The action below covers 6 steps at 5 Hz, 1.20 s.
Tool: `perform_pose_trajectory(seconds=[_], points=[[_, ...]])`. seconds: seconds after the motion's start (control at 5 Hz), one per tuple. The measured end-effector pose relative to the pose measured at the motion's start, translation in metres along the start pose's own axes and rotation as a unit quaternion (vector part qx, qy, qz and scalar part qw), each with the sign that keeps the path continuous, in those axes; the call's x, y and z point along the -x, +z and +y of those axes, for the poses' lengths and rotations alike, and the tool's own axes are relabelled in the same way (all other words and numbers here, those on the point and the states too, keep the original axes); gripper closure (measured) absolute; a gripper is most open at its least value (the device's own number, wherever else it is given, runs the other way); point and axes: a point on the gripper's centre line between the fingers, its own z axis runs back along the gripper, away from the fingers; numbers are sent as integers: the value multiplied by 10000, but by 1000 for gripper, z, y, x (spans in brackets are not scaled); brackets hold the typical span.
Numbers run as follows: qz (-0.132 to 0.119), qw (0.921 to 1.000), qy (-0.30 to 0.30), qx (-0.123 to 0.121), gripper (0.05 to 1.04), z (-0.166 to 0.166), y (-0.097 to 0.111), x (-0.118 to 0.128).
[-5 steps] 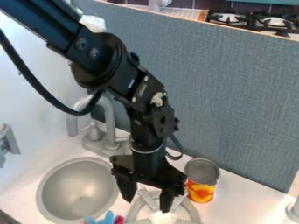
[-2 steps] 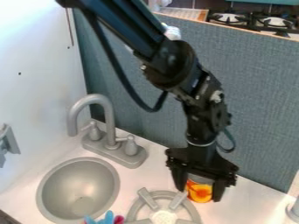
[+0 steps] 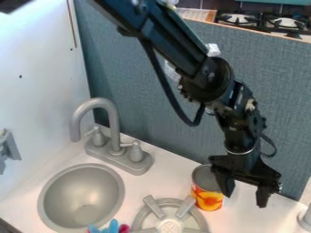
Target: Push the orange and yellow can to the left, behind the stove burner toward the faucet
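1. I see one can [image 3: 207, 199], cylindrical, with a yellow-and-orange label marked in red and a grey metal rim.
2. Its top is open, and I can look into the grey inside.
3. It stands upright on the white table [image 3: 243, 219], right of centre in the lower part of the frame.

Can [image 3: 207, 193] red/yel/orange; tap [image 3: 111, 119] grey.

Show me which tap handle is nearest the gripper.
The right-hand handle in the camera view; the left-hand handle stands nearer the white wall, farther from the gripper.
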Motion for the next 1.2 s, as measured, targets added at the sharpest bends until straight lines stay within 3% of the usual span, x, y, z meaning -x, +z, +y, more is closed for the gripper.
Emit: perform_pose_trajectory(seconds=[0.6, 0.8, 1.0, 1.2], points=[[278, 9996, -7, 112, 83, -1, -59, -20], [362, 9992, 167, -19, 83, 16, -63, -22], [403, 9977, 357, -404, 83, 50, -60, -21], [544, 9941, 544, -762, 83, 76, -53, -4]])
